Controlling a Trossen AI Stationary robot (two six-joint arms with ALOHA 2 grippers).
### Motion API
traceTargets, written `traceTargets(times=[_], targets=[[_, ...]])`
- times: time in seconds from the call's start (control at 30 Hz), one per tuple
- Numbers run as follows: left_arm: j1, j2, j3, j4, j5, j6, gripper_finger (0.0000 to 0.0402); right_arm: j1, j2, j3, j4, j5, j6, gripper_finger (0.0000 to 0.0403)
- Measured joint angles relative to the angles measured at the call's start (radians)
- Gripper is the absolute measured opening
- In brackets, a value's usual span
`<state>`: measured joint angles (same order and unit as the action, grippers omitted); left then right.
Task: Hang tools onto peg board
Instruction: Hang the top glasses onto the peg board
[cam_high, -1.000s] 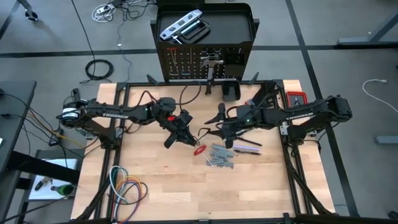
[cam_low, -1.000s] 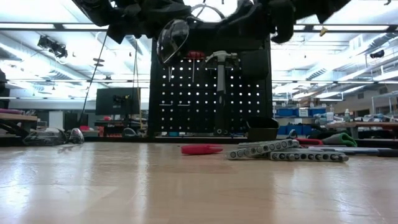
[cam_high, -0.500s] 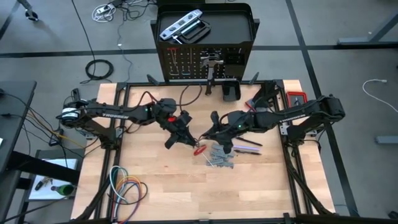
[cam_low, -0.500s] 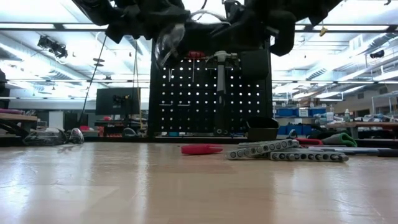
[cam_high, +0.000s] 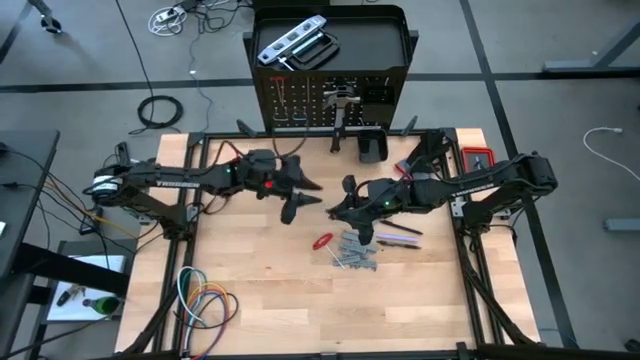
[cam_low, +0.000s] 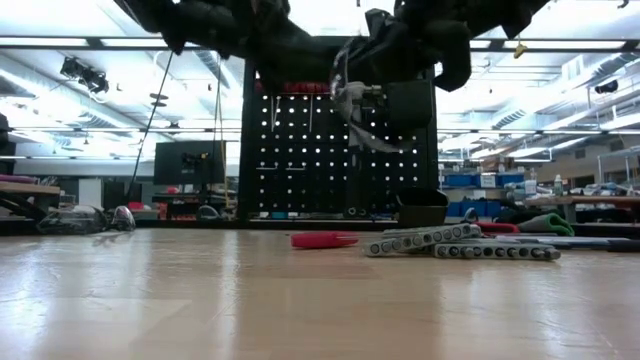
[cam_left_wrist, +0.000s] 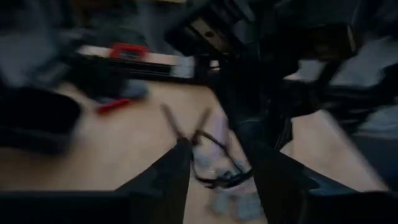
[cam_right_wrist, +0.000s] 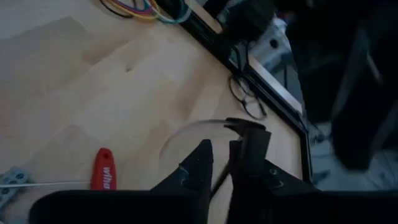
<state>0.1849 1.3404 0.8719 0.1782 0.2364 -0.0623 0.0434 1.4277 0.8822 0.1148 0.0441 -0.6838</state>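
Both arms are dark, slender, jointed links of matte black metal, the left black arm (cam_high: 175, 181) and the right black arm (cam_high: 480, 182) each carrying small white lettering along the forearm. Thin black cables loop beside the joints. Each ends in two tapered black fingers (cam_right_wrist: 198, 163).

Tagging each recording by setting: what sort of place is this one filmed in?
Most likely a robotics lab or workshop in a large open room. Two arms are mounted at a wooden table; a black peg board stands at its far edge, and the low view shows ceiling strip lights, monitors and cluttered benches behind.
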Motion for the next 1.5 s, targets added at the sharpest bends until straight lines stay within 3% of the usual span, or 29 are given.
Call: traceTargets(times=[0.17,0.4,0.5,0.63,0.77,0.93,1.27,1.5], targets=[[-0.037,-0.042,-0.001,-0.043,-0.191,0.139,0.0180,-0.007,-0.002,0.000,-0.019,0.079,0.036,0.0021],[-0.133,-0.025,-0.035,-0.084,-0.344,0.162,0.0178,-0.038,-0.018,-0.001,-0.040,0.114,0.085,0.0032],[-0.189,-0.023,-0.122,0.050,-0.435,0.161,0.0178,-0.050,-0.041,-0.002,-0.047,0.121,0.105,0.0044],[-0.236,-0.023,-0.258,0.302,-0.584,0.155,0.0178,-0.058,-0.074,-0.001,-0.033,0.116,0.148,0.0030],[-0.241,-0.008,-0.328,0.493,-0.599,0.074,0.0178,-0.061,-0.081,-0.001,0.004,0.113,0.187,0.0024],[-0.248,0.063,-0.329,0.538,-0.597,0.008,0.0194,-0.061,-0.072,-0.001,0.107,0.113,0.259,0.0042],[-0.252,0.191,-0.326,0.773,-0.624,0.003,0.0295,-0.061,-0.072,-0.001,0.147,0.206,0.314,0.0023],[-0.252,0.289,-0.221,0.782,-0.628,0.016,0.0328,-0.059,-0.053,-0.001,0.168,0.267,0.351,0.0050]])
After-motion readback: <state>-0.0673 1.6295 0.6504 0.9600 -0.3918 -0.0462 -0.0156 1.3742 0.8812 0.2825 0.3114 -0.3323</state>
